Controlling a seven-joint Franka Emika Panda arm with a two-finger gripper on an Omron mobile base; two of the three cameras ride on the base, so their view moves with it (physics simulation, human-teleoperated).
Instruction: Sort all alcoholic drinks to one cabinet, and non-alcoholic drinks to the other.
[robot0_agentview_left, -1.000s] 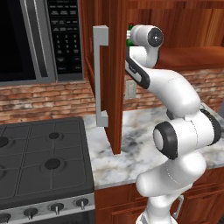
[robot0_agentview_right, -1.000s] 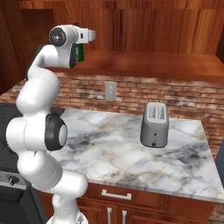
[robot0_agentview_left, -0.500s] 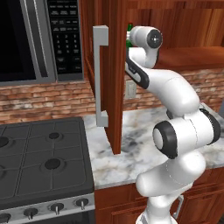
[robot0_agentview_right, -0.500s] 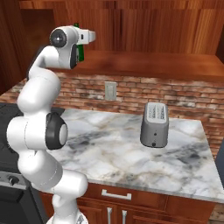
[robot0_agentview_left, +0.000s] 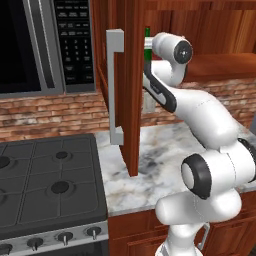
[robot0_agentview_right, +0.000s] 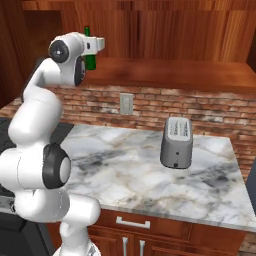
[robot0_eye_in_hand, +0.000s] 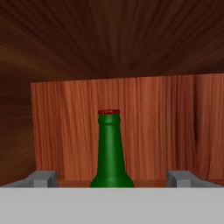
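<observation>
The green bottle (robot0_eye_in_hand: 110, 151) stands upright inside the upper cabinet (robot0_eye_in_hand: 144, 118), its red-rimmed mouth at the top and the wooden back wall behind it. In the hand view it sits midway between the 2 grey fingertips (robot0_eye_in_hand: 40, 178), with clear space on both sides; nothing touches the glass. The gripper (robot0_eye_in_hand: 111, 179) is spread wide and released, grasping nothing.

From the right base view, the bottle (robot0_agentview_right: 90, 56) shows as a green neck and shoulder just behind the white hand, above the cabinet's wooden floor. In the left base view a sliver of the bottle (robot0_agentview_left: 147, 41) appears between the open cabinet door (robot0_agentview_left: 131, 85) and the arm's wrist.

The door hangs open to the left of the arm, its long grey handle (robot0_agentview_left: 115, 86) facing the microwave (robot0_agentview_left: 47, 45). Below, the marble counter (robot0_agentview_right: 130, 170) carries a silver toaster (robot0_agentview_right: 176, 143) toward the right, with a wall outlet (robot0_agentview_right: 126, 103) on the brick backsplash. The stove (robot0_agentview_left: 47, 185) lies left of the counter.
</observation>
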